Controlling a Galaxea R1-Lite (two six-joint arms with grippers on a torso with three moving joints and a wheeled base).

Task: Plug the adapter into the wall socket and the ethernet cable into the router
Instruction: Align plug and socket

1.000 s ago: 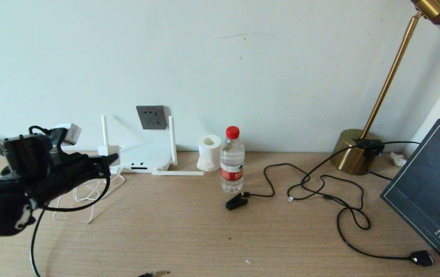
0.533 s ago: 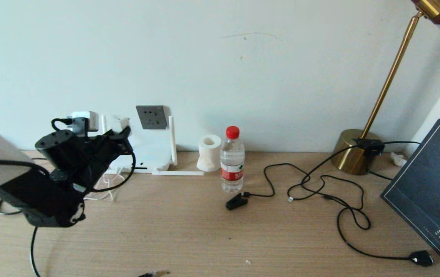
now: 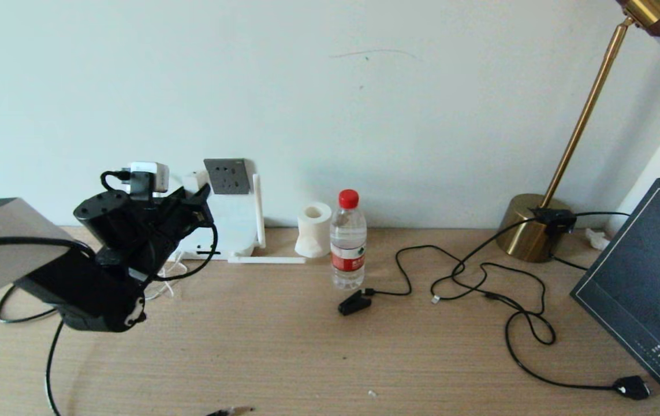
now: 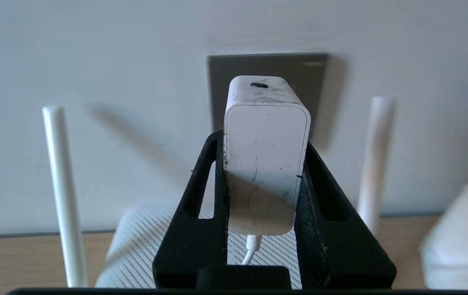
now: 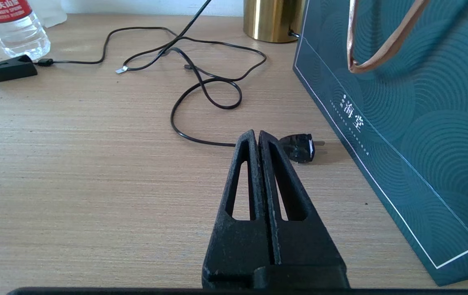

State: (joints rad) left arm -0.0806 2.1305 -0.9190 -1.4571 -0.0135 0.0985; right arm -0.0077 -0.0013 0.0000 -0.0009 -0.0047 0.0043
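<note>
My left gripper (image 3: 198,199) is shut on the adapter (image 4: 264,164), a white rounded block with its thin white cord hanging below. It holds the adapter up in front of the dark grey wall socket (image 3: 227,175), just left of the plate in the head view. The adapter's prongs are hidden. The white router (image 3: 237,231) stands under the socket and is partly hidden by the arm. Two antennas are upright. A thick black cable, apparently the ethernet cable (image 3: 48,370), lies at the front left. A pale-tipped end (image 3: 231,411) shows at the near edge. My right gripper (image 5: 257,133) is shut and empty.
Right of the router stand a paper roll (image 3: 313,228) and a water bottle (image 3: 348,242). A black clip plug (image 3: 354,302), thin black cords (image 3: 514,323) and a black plug (image 3: 630,387) lie on the table. At the right are a brass lamp base (image 3: 529,228) and a teal bag (image 3: 641,289).
My left arm has carried the adapter up and to the right, from beside the router's left antenna to just in front of the wall socket. The white cord has trailed after it.
</note>
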